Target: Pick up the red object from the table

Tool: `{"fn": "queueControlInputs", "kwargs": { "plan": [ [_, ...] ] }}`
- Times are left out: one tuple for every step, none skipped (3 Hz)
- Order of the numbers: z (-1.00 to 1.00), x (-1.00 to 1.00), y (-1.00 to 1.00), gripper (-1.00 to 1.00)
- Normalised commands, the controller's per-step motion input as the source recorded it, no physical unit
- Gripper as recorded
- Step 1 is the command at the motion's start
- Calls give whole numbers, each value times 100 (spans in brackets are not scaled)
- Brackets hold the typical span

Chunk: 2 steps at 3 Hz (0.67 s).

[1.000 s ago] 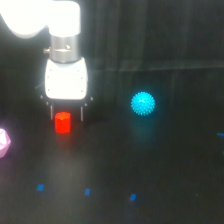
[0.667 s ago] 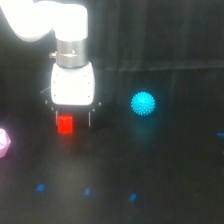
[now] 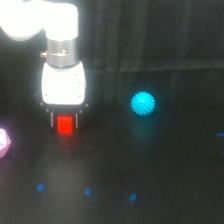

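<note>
The pincer (image 3: 65,120) is seen pointing straight down beneath its white housing, with the red object (image 3: 65,124) set between its two thin dark fingers (image 3: 52,119). The fingers are placed close on either side of the block, but whether they are pressed against it cannot be told, so the grip state is left undecided. The block is seen at the fingertips, just above or on the table (image 3: 150,170); which of the two cannot be told. Compared with the earlier pictures, the arm has been shifted slightly toward the exterior view's left, and the block has stayed in about the same place. Well apart from the pincer, toward the exterior view's right, a spiky cyan ball (image 3: 143,103) is seen, unmoved. At the exterior view's left edge, lower than the pincer, a pink faceted object (image 3: 3,141) is partly shown, also unmoved
</note>
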Motion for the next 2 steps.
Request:
{"fn": "queueControlInputs", "kwargs": {
  "plan": [
    [36, 21, 0, -100],
    [34, 96, 26, -100]
  ]
}}
